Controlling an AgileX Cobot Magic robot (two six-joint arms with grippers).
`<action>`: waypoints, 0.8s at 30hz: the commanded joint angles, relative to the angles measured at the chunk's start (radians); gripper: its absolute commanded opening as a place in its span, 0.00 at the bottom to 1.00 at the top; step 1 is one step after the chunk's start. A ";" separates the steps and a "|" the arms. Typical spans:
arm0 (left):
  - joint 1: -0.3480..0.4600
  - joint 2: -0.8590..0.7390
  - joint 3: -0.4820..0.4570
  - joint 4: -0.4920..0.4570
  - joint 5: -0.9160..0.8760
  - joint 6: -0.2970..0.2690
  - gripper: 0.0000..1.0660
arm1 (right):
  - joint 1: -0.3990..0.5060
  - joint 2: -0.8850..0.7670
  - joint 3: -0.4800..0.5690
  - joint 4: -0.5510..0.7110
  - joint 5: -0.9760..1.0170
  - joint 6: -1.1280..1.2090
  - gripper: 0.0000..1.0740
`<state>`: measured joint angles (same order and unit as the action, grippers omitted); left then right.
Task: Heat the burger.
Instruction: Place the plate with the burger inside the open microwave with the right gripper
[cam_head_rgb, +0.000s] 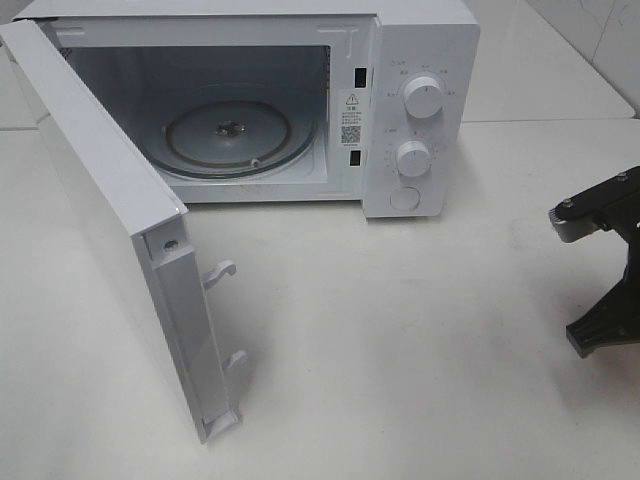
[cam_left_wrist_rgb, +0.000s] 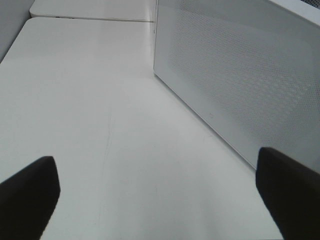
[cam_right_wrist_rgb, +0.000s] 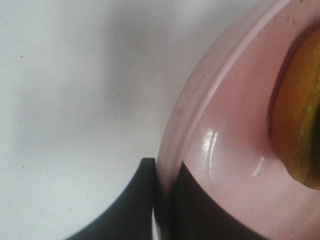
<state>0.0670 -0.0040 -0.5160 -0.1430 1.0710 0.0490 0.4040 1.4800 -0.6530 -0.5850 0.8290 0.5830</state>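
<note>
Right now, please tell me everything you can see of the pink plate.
Only part of the plate shows, in the right wrist view. It is pink and glossy, with a raised round rim. The right tool pinches that rim, one finger inside, one outside. The burger sits on it. Whether it rests on the table I cannot tell.

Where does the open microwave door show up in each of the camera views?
Exterior high: the microwave door stands swung open along the left side.
Left wrist: the microwave door is the large dotted white panel rising above the table, probably its outer face.
Right wrist: not in it.
Shared landmark: the white table, visible in all three.
</note>
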 joint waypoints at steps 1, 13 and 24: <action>-0.004 -0.019 0.000 -0.001 0.000 -0.001 0.94 | 0.059 -0.059 0.016 -0.049 0.039 0.011 0.00; -0.004 -0.019 0.000 -0.001 0.000 -0.001 0.94 | 0.272 -0.076 0.016 -0.050 0.093 0.021 0.00; -0.004 -0.019 0.000 -0.001 0.000 -0.001 0.94 | 0.463 -0.076 0.016 -0.058 0.110 0.023 0.00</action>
<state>0.0670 -0.0040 -0.5160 -0.1430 1.0710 0.0490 0.8260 1.4120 -0.6400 -0.5890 0.9040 0.6020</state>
